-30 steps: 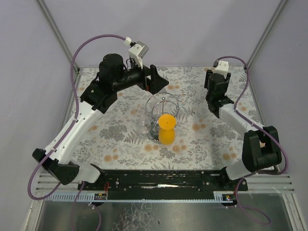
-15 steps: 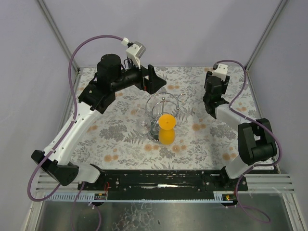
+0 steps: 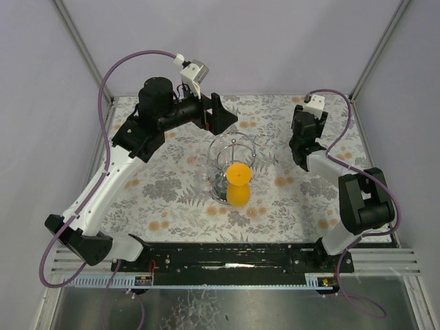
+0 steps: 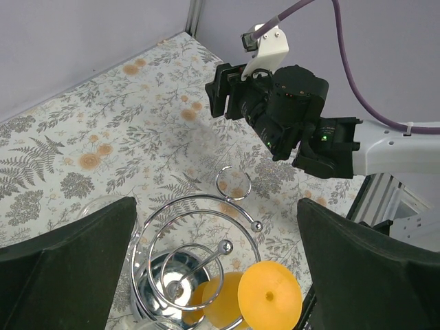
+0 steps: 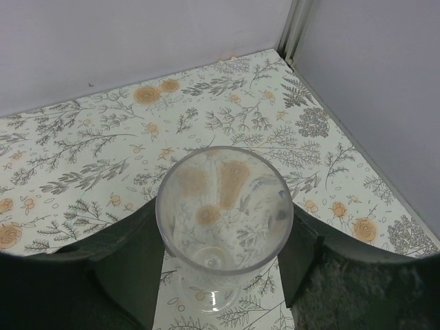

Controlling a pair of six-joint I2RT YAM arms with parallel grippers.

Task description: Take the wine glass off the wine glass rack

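The chrome wine glass rack [image 3: 232,147] stands mid-table; its ball-tipped post and wire loops fill the left wrist view [image 4: 225,247]. An orange wine glass [image 3: 238,180] hangs upside down on its near side, foot up [image 4: 269,297]. My left gripper [image 3: 223,122] is open and empty, hovering just behind and above the rack [image 4: 216,230]. My right gripper [image 3: 308,118] is at the back right. In the right wrist view it [image 5: 223,237] is shut on an upright clear wine glass [image 5: 223,199], whose foot is at or just above the table. That glass is hard to make out from above.
A second clear glass [image 3: 204,172] sits at the rack's left side, its rim just showing in the left wrist view [image 4: 96,203]. The floral tablecloth [image 3: 165,199] covers the table. Enclosure walls and posts [image 3: 375,48] stand close behind the right gripper.
The right arm has lowered its gripper, with the clear glass, a little. The left arm has hardly moved. The rack and orange glass have not moved.
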